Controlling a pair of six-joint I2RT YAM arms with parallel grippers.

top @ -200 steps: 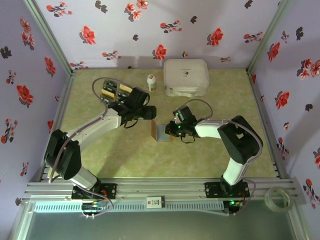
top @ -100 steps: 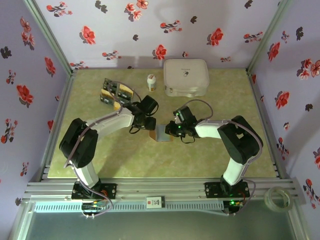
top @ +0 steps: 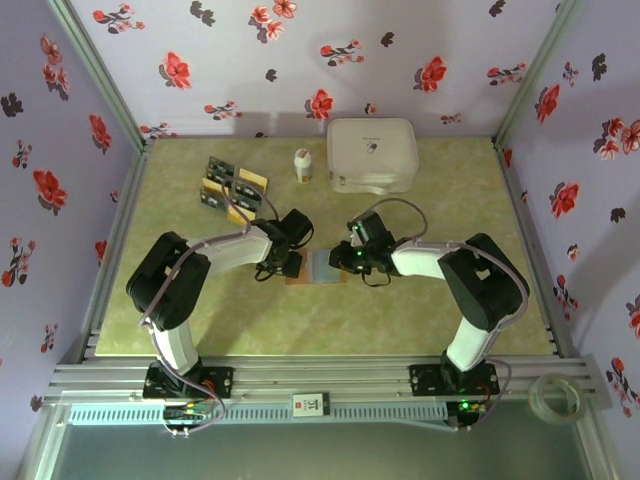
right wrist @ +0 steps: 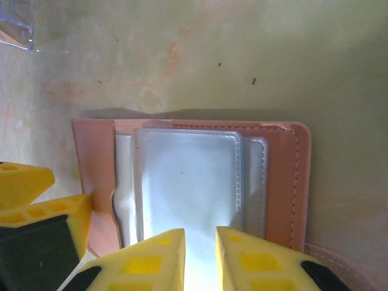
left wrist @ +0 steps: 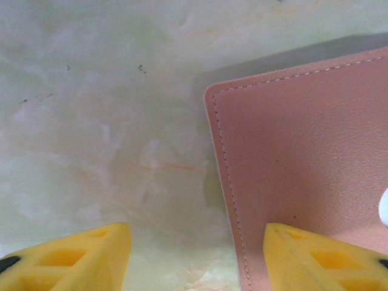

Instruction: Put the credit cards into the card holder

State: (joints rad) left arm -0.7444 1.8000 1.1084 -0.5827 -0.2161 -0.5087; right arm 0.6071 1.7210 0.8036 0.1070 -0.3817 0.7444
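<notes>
The card holder (top: 318, 268) lies opened flat mid-table, reddish-brown leather (right wrist: 285, 182) around grey-silver sleeves (right wrist: 188, 182). My right gripper (top: 344, 258) is low over its right half. In the right wrist view its jaws (right wrist: 200, 245) stand a narrow gap apart, with the silver sleeve showing bright in the gap. My left gripper (top: 291, 262) is at the holder's left edge and open (left wrist: 197, 245), one fingertip (left wrist: 315, 254) over the leather flap (left wrist: 303, 151) and the other over bare table. The credit cards (top: 232, 186), black and gold-orange, lie in a cluster at the back left.
A small white bottle (top: 302, 165) and a big white rounded case (top: 372, 155) stand at the back. Flowered walls close in the table on three sides. A tape roll (top: 557, 397) lies on the frame at the near right.
My left arm swung from the back left down to the holder's left edge. The leather flap that stood up now lies flat. My right jaws parted slightly.
</notes>
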